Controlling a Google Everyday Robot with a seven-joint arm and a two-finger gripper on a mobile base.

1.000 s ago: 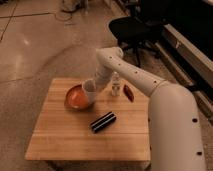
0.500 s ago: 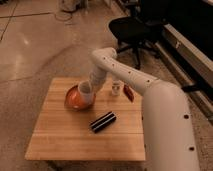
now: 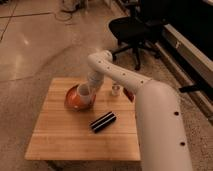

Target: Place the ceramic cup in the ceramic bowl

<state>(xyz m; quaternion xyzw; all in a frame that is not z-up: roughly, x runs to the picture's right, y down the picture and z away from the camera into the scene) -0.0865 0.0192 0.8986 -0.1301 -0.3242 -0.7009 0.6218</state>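
Over the ceramic bowl, gripper was releasing the ceramic cup; jaws opening.

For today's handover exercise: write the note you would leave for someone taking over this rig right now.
Gripper: over the ceramic bowl's right side, at the ceramic cup.
Ceramic cup: upright at the ceramic bowl, over its right part; seated or not, cannot tell.
Bowl: on the wooden table, back left.
Done: cup brought to bowl.
Left: confirm it is set down, finish letting go, withdraw.
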